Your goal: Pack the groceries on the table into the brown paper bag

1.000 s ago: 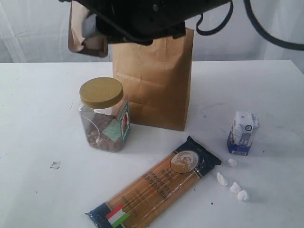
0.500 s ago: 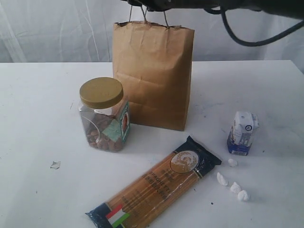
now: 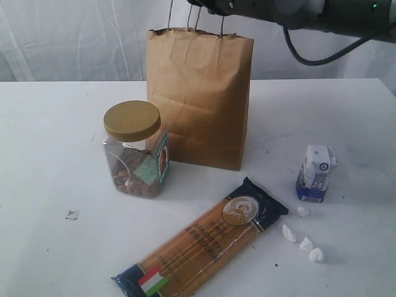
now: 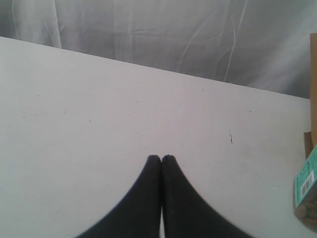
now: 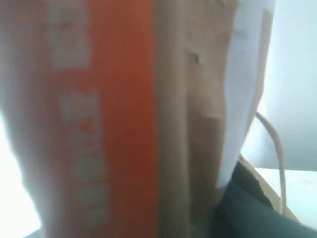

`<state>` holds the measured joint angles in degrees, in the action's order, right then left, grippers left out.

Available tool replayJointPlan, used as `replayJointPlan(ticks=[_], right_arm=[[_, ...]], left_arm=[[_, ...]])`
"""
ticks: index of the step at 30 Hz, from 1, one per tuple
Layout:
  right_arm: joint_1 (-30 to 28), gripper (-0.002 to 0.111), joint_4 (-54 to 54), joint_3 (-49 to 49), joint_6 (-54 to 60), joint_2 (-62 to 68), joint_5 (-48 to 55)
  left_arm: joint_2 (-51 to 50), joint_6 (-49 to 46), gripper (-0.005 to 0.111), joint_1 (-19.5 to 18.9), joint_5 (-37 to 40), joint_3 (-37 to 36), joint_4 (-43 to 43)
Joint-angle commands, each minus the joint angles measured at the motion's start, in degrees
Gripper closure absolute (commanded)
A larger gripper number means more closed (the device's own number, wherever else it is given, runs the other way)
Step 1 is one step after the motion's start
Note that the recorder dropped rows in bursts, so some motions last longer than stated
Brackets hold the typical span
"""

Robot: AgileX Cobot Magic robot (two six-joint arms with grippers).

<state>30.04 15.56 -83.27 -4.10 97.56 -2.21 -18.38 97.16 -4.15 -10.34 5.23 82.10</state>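
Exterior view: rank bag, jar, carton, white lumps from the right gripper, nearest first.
Right gripper sits at the top edge.
1. Brown paper bag: directly below.
2. Gold-lidded jar: beside bag, left.
3. White-blue carton: farther right.
4. White lumps: front right, beyond carton.

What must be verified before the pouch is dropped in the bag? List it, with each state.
1. Brown paper bag upright on the table: ok.
2. Pouch gripped: ok, it fills the right wrist view.
3. Right arm above the bag's top: ok.
4. Pouch lined up over the mouth: cannot tell, hidden in the exterior view.
5. Handles clear of the drop: cannot tell.
6. Left tool shut, away from the bag: ok.
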Motion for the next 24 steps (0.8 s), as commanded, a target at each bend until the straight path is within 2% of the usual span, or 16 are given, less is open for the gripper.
replayJointPlan(ticks=[1, 7, 12, 24], right_arm=[[0.7, 0.108, -0.2, -0.6, -1.1, -6.3, -4.3], [0.0, 0.108, -0.2, -0.6, 5.9, -9.1, -2.2], [-1.6, 0.108, -0.2, -0.6, 6.8, -3.9, 1.7], [-3.3, 0.108, -0.2, -0.8, 6.9, 7.9, -6.7]], left_arm=[[0.4, 0.4, 0.107, 0.3, 0.9, -0.1, 1.4], [0.4, 0.4, 0.107, 0.3, 1.4, -0.2, 1.5], [0.4, 0.4, 0.107, 0.3, 1.4, -1.8, 1.5], [0.4, 0.4, 0.107, 0.3, -0.7, -3.5, 0.6]])
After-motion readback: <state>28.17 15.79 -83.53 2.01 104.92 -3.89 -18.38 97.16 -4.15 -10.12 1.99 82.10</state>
